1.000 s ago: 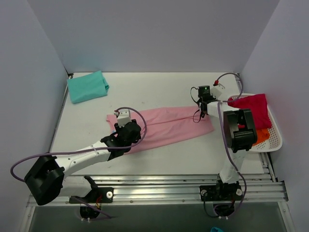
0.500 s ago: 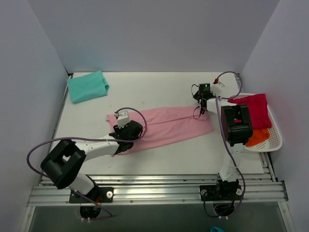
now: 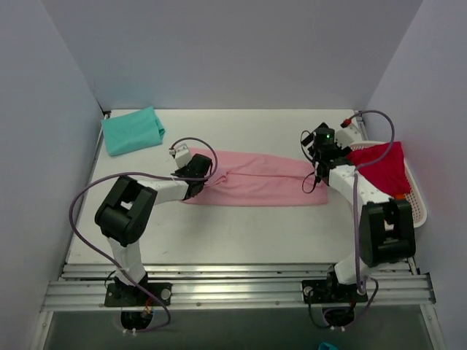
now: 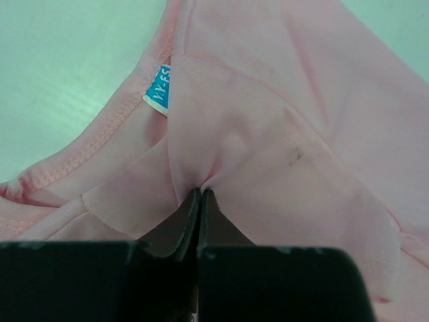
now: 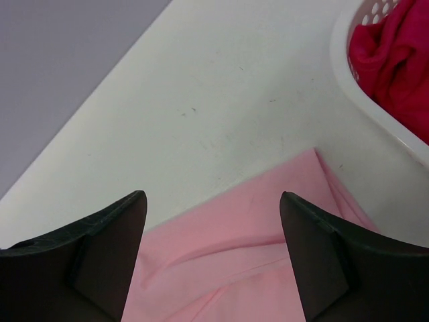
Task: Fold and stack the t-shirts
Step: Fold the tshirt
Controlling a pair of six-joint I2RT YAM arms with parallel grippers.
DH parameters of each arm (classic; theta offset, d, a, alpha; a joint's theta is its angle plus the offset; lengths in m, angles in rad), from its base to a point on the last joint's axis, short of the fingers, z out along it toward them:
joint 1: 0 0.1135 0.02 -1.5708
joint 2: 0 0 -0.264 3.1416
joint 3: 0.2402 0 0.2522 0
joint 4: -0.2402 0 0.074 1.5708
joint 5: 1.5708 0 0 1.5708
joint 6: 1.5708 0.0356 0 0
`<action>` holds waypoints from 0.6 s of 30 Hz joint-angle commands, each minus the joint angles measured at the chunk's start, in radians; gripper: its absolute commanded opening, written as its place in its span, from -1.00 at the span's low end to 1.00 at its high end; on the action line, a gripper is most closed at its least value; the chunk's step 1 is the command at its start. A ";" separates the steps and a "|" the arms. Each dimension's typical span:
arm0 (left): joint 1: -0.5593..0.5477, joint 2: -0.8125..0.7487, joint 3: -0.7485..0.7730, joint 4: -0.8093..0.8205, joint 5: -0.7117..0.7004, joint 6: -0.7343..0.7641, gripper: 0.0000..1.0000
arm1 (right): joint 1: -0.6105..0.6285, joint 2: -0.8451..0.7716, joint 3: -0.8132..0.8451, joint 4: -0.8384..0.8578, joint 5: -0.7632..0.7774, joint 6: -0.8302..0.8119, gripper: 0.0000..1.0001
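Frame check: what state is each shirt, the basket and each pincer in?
pink shirt: folded into a long strip, flat on the table, pinched near the collar.
teal shirt: folded, at the table's far left corner.
red shirt: crumpled in the basket.
basket: upright, holding cloth.
left pincer: shut on the pink shirt.
right pincer: open, empty, above the pink shirt's end.

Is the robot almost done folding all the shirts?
Not nearly. Done: the teal t-shirt lies folded in the far left corner. In hand: the pink t-shirt lies in a long strip mid-table. The left gripper is shut on it near the collar, and the right gripper hangs open over its other end. Left: the red t-shirt, with a bit of orange cloth beside it, waits in the white basket.
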 commanded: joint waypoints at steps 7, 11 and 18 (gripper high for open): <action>0.161 0.238 0.463 -0.217 0.328 0.179 -0.95 | 0.057 -0.236 -0.077 -0.044 0.064 0.030 0.52; 0.198 0.460 0.940 -0.395 0.438 0.282 -0.95 | 0.065 -0.305 -0.102 -0.061 0.069 0.034 0.52; 0.267 1.058 1.939 -0.610 0.768 0.295 -0.75 | 0.114 -0.452 -0.163 -0.108 0.104 0.041 0.53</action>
